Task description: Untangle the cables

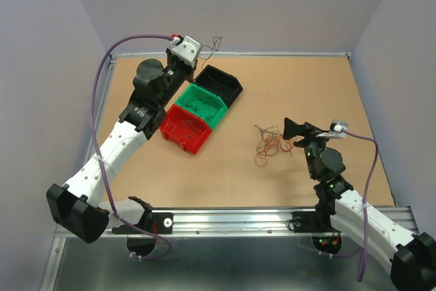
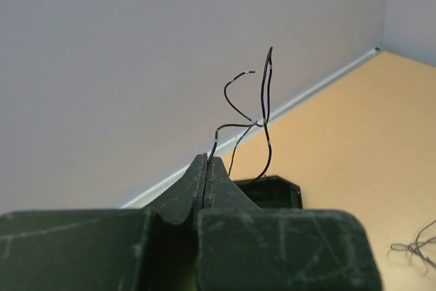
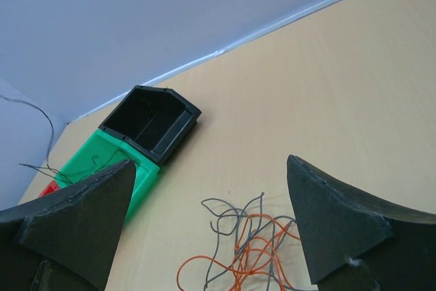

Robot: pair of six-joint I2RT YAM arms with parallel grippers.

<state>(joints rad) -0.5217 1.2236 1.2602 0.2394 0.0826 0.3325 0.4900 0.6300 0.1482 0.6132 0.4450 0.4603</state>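
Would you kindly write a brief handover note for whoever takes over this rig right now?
Left gripper: shut on one dark wire, held in the air near the black bin.
Right gripper: open and holding nothing, well above and to the side of the clump of orange and grey wires lying on the table.
Done: a few dark wires lie in the green bin. What is in the red bin is hard to make out.
To do: put down the held wire, then pull the clump apart strand by strand.
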